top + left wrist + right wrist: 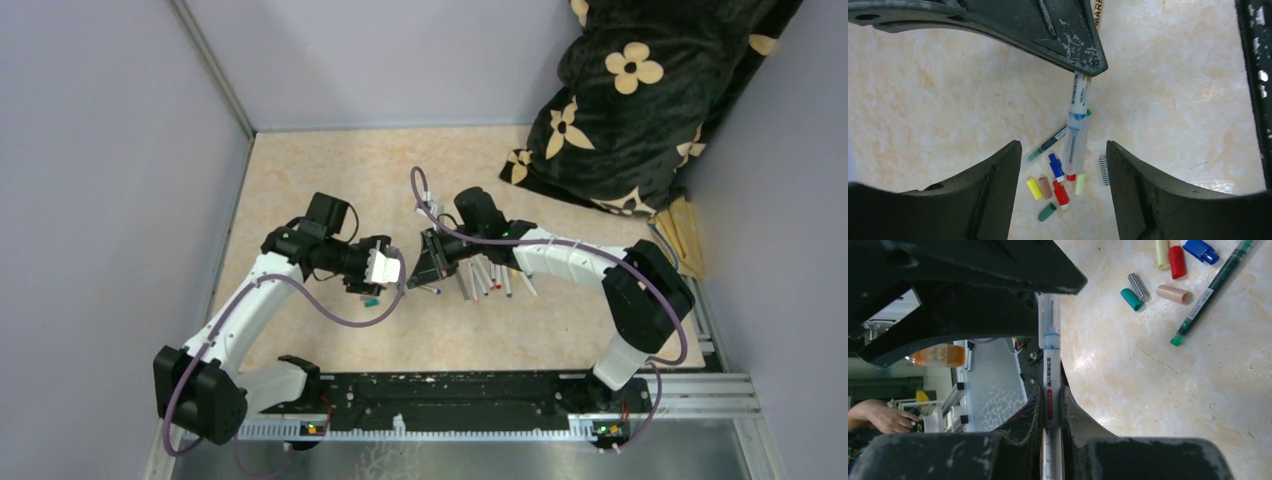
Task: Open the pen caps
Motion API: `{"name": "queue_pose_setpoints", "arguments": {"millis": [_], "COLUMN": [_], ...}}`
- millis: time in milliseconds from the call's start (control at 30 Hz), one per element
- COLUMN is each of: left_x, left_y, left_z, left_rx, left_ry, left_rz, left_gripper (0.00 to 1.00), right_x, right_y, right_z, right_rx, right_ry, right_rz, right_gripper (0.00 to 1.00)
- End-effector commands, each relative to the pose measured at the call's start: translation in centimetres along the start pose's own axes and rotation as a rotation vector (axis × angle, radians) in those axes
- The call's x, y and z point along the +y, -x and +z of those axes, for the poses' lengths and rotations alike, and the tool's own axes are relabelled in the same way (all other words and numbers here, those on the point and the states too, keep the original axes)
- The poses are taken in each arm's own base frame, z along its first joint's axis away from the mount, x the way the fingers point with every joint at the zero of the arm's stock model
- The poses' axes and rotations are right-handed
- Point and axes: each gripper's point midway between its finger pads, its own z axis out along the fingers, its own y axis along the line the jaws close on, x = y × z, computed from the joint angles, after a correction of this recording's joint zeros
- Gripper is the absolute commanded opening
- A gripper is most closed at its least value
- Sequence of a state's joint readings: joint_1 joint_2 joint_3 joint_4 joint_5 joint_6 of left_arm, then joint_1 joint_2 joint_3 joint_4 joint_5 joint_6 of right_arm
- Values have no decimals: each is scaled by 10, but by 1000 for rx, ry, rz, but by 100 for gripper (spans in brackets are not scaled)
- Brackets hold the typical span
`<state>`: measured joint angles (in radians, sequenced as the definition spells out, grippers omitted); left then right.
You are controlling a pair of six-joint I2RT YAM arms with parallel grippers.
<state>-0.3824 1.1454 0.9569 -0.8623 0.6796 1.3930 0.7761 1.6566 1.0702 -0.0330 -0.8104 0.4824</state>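
Right fingers (pixel 1036 407) of mine are pinched tight on 1 white pen (pixel 1050 370), low centre of the right wrist view, with the barrel pointing straight up the frame. Its far end wears a clear cap (pixel 1050 320) with a blue band, and I judge that cap not yet off. Left fingers (pixel 396 270) stand wide, holding nothing. In the left wrist view the capped end hangs between them at lower centre, touching neither.

To do this well I'd set the left fingers square across the clear cap, beyond the blue band, so I close on cap alone and not on barrel. Then I'd pull straight along the pen's line, with no sideways twist. My right grip sits well back on the barrel, so a crooked tug may lever the pen loose. Right must hold firm.

Below, on the table (pixel 923 100), loose caps (pixel 1060 194) lie clustered at lower centre of the left wrist view, 8 that I can count, just beside a green pen (pixel 1048 145). I'd drop the new one there. Farther off, right of centre in the top view, a row of pens (pixel 488 280) lies under my right arm.
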Motion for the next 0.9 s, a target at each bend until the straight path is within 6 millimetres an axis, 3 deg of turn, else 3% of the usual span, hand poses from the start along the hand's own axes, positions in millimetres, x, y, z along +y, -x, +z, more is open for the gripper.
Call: {"name": "queue_pose_setpoints", "arguments": {"millis": [0,167,367,500,533,600,667,767,867], "left_x": [-20,-18,-16,-11,-8,-3,1,6,6], "left_y": [12,17,12,7,6,7,10,13,14], "left_z": [7,9,11,10,9,7,6,4,2], "left_rx": [-76,-94,-62,-30,-25,-23,-28,-32,-23], "left_ry": [-96,-103,-100,-76,-65,-44,-32,-20,-21], "left_rz": [-82,-95,-98,-94,-87,-75,-63,-45,-24], "left_gripper": [69,59,26,12,10,7,6,6,4], "right_x": [23,25,22,16,14,12,14,19,21], "right_y": [23,27,29,22,21,16,15,15,18], "right_z": [0,1,3,4,5,7,11,18,19], "right_rx": [-44,-59,-69,-64,-65,-68,-75,-76,-104], "right_ry": [84,93,95,81,78,79,90,109,120], "right_rz": [-59,-63,-60,-48,-41,-24,-24,-25,-14], "right_gripper": [0,0,0,0,4,26,37,39,34]}}
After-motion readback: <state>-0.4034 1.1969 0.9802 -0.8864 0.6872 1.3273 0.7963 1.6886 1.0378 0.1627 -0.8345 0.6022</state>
